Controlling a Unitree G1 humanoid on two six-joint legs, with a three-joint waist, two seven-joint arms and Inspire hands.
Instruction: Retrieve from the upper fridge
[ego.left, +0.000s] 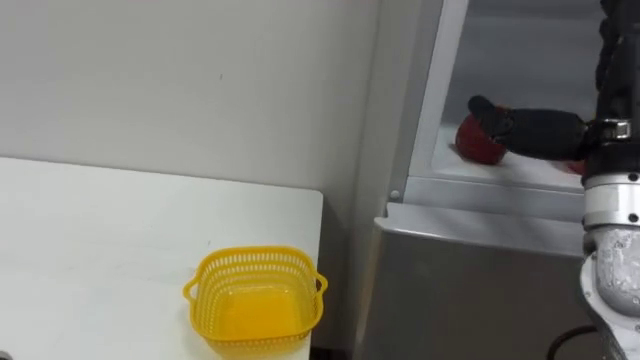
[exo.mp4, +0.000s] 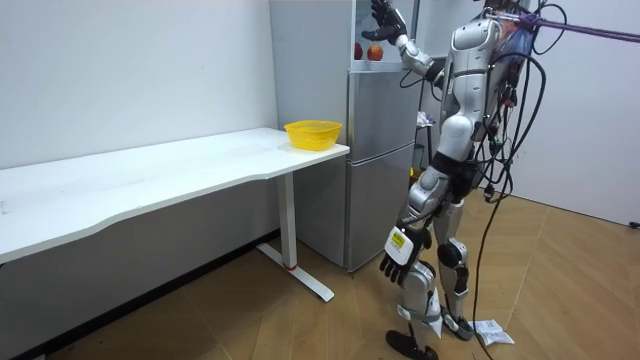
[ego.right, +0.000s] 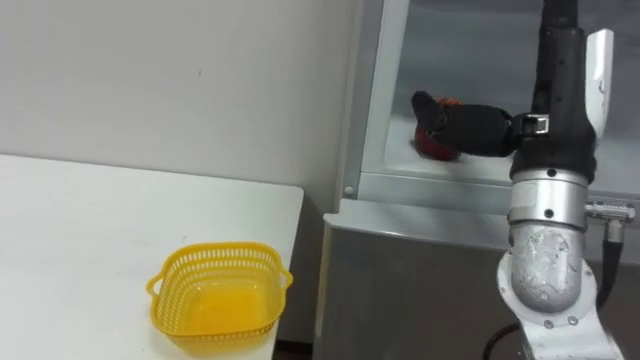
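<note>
Red fruit (ego.left: 476, 145) sits on the white shelf (ego.left: 480, 180) in the upper compartment of the fridge (ego.left: 470, 290), door open. It's near the shelf's front edge, on the side toward the wall. Fruit is round, so no real long axis, and can't tell which way the stem points. Room view shows a second red fruit (exo.mp4: 358, 50) just beside it on the same shelf.

Right robot hand (ego.left: 530, 130) reaches into the compartment w/ the arm raised. Its dark fingers (ego.left: 492, 112) point up, open and off to the side of the red fruit. Thumb is in plain view, stretched out sideways in front of the fruit, and the hand isn't clamped on it. Left robot hand (exo.mp4: 397, 262) hangs by the thigh, fingers loose, holding nothing.

Desk (ego.left: 100, 250) is white and stands along the plain light wall (ego.left: 200, 80), its end just beside the fridge. A yellow basket (ego.left: 290, 262) w/ mesh sides stands upright near the desk corner closest to the fridge, nothing inside.

Fridge is grey metal, lower door shut. Robot stands upright right in front of it on a wood floor (exo.mp4: 250, 320), facing the open compartment.
</note>
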